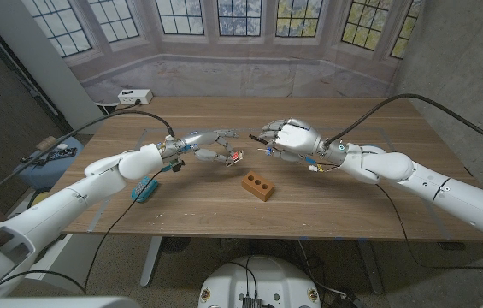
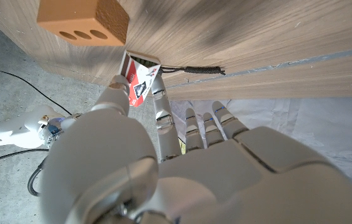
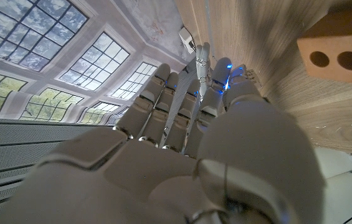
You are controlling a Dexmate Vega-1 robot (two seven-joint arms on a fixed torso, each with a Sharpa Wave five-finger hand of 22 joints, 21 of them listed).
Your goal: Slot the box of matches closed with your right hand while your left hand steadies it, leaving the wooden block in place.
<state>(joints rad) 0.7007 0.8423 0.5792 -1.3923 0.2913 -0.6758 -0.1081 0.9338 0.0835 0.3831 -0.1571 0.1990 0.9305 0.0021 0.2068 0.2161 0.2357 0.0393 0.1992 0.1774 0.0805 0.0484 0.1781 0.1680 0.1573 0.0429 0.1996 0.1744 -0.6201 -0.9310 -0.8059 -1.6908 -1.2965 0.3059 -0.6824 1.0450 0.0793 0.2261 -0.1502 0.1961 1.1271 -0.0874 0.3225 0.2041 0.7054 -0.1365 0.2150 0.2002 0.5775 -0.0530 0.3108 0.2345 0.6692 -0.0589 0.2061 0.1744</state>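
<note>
My left hand (image 1: 209,144) pinches a small red and white box of matches (image 1: 235,156) between thumb and a finger, close over the table. In the left wrist view the box of matches (image 2: 139,81) shows its inner tray sticking out a little at the far end. My right hand (image 1: 291,136) hovers a short way to the right of the box, holding nothing, its fingers (image 3: 163,106) reaching toward it. The wooden block (image 1: 258,186), orange-brown with round holes, lies on the table in front of both hands; the wooden block (image 2: 82,22) sits a little nearer to me than the box.
A teal object (image 1: 144,188) lies on the wooden table (image 1: 335,205) beside my left forearm. A white power strip (image 1: 134,97) sits at the far left corner. Cables run from both wrists across the tabletop.
</note>
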